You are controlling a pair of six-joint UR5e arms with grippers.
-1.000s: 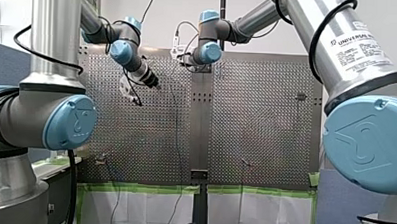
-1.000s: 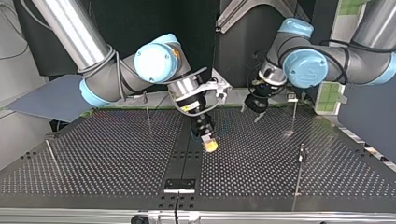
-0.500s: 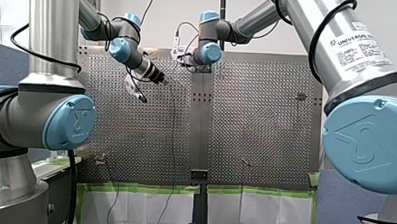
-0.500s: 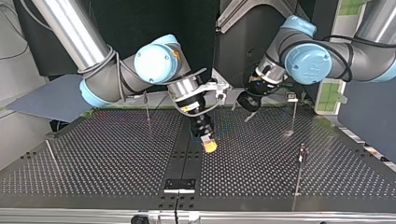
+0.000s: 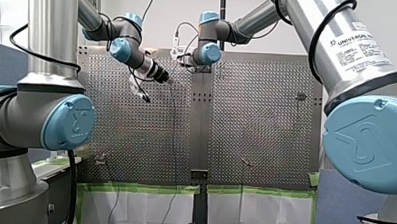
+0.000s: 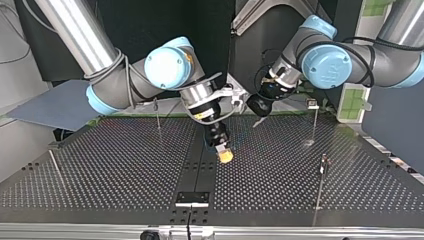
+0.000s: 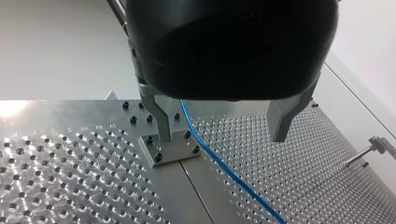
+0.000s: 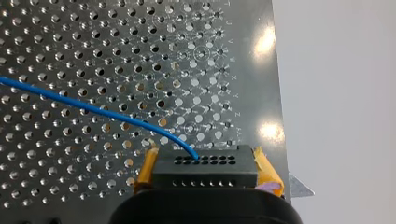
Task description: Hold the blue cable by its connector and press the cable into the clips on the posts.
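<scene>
Blue cable (image 7: 211,151) runs between left gripper's (image 7: 222,135) open jaws; close centred on it while right gripper (image 8: 206,169) clamps connector (image 8: 205,164).

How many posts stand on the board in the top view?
4: far-left post, near-left post, far-right post, near-right post. More may be hidden.

Front camera: between the arms, looking straight at the perforated board; top camera: high overhead, looking down. My wrist cameras sit close over it, both catching the blue cable (image 7: 224,165), the right nearly against its connector (image 8: 205,167).
</scene>
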